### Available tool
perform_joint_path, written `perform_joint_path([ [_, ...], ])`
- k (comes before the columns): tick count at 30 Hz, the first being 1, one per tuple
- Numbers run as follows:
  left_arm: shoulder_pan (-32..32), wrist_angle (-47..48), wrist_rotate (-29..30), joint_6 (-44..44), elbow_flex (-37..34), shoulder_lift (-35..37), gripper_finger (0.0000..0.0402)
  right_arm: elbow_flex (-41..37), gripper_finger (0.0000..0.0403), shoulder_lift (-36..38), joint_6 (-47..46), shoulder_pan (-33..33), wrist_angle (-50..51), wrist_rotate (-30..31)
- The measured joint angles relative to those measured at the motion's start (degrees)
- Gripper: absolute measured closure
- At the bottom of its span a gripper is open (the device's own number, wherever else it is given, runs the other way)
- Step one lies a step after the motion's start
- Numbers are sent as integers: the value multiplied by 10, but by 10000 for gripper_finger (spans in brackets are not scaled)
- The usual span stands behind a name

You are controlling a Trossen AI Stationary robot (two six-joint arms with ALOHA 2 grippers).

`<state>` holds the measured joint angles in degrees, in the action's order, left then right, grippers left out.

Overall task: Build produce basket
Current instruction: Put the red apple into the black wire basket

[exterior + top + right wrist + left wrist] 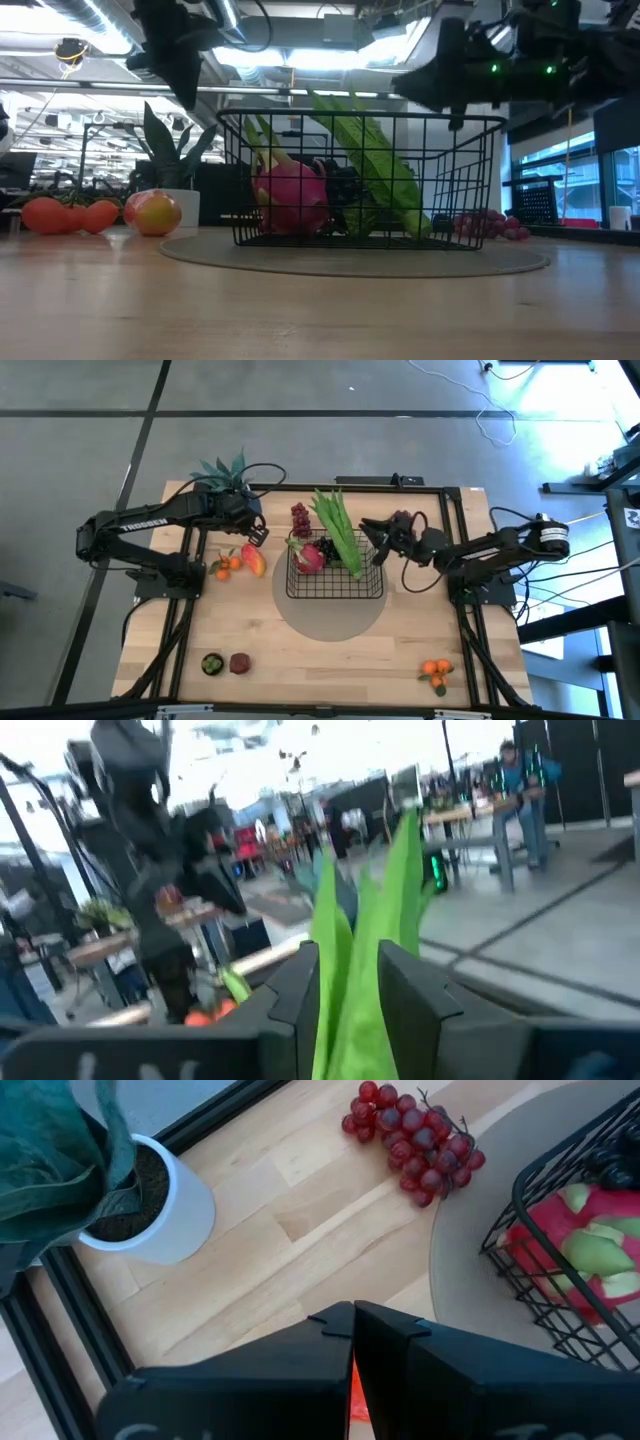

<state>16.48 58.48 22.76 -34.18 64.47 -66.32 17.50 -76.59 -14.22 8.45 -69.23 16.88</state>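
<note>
Two fingers of the right claw (372,540) stand apart beside the green pods (338,528); basket (372,591) at nine o'clock.

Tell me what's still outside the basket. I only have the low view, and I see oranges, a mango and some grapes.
Observer: Two more are out of your view: a green fruit and a brown fruit, side by side near the table's edge on the left arm's side.
Operator: Anything else?
Observer: More small oranges, near the same edge on the right arm's side.
Operator: Is the left claw holding anything?
Observer: No. The left claw is shut and empty, close to the mango.
</note>
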Motion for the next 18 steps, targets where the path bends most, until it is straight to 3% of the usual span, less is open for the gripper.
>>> perform_joint_path([
  [4, 0, 0, 0, -2, 0, 17, 401, 9, 313, 55, 41, 0, 19, 0],
  [7, 0, 1, 0, -2, 0, 37, 401, 39, 316, 98, 73, 0, 98, 0],
  [13, 0, 18, -1, -4, -1, 64, 401, 178, 318, 154, 115, 0, 481, 0],
  [18, 0, 40, -24, -70, -1, 77, 401, 334, 318, 149, 115, 0, 785, 0],
])
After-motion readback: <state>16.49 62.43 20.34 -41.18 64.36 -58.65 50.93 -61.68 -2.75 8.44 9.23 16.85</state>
